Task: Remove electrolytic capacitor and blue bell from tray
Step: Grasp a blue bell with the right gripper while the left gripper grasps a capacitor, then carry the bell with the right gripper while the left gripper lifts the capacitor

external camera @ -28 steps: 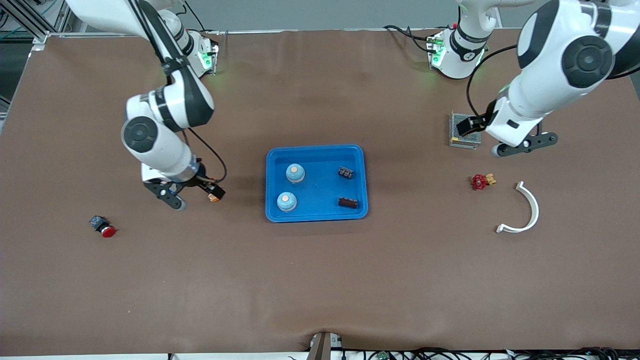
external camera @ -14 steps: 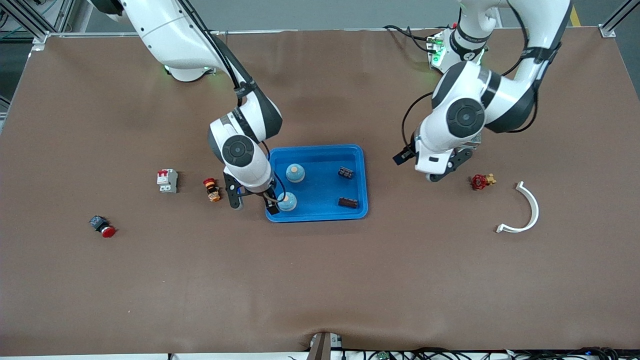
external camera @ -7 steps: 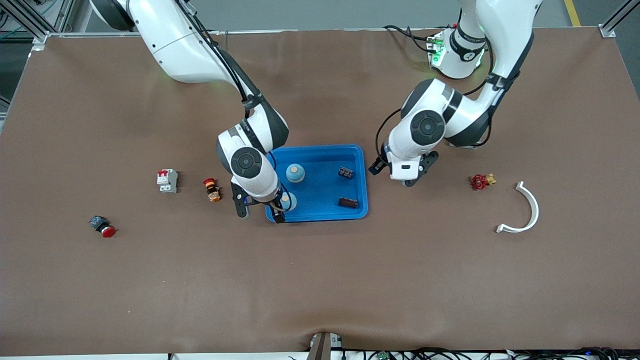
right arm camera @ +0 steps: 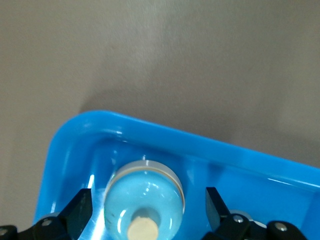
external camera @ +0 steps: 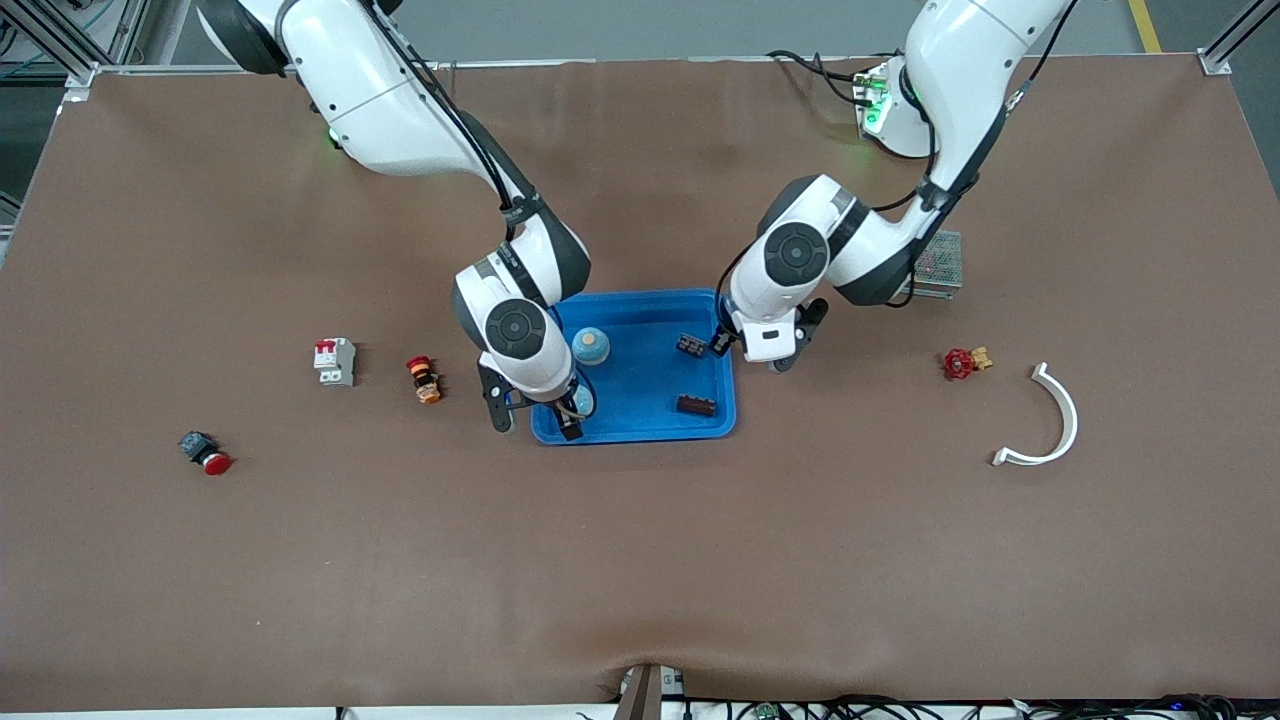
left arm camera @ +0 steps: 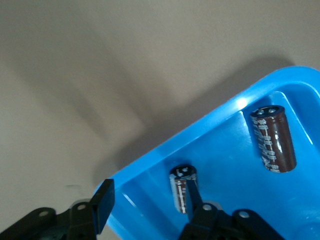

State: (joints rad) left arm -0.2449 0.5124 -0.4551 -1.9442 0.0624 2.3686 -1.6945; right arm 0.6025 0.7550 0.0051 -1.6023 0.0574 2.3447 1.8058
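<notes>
**Ann:** Looking at the blue tray [external camera: 640, 296] mid-table, both arms are reaching into it. The right gripper [external camera: 533, 420] is low over the tray's corner nearest the front camera, at the right arm's end.

**Ben:** Its wrist view has it clearest. The right gripper's fingers [right arm camera: 82, 210] are spread wide, one on each side of a bell [right arm camera: 145, 200], with a gap on both sides. Nothing is clamped, and the bell sits on the tray floor.

**Ann:** A second bell [external camera: 591, 346] stands in the tray too, farther from the front camera. And the other arm?

**Ben:** The left gripper [external camera: 748, 352] is over the tray's rim at the left arm's end. Its jaws are parted and grip nothing: one finger [left arm camera: 102, 205] hangs outside the wall, and the other is inside, right at a capacitor [left arm camera: 177, 185] lying on the floor.

**Ann:** Touching it?

**Ben:** Can't tell from here, as the finger overlaps it. A second capacitor [external camera: 697, 405] lies nearer the front camera.

**Ann:** Out on the table there's a red valve [external camera: 958, 364] and a white curved piece [external camera: 1055, 420].
</notes>
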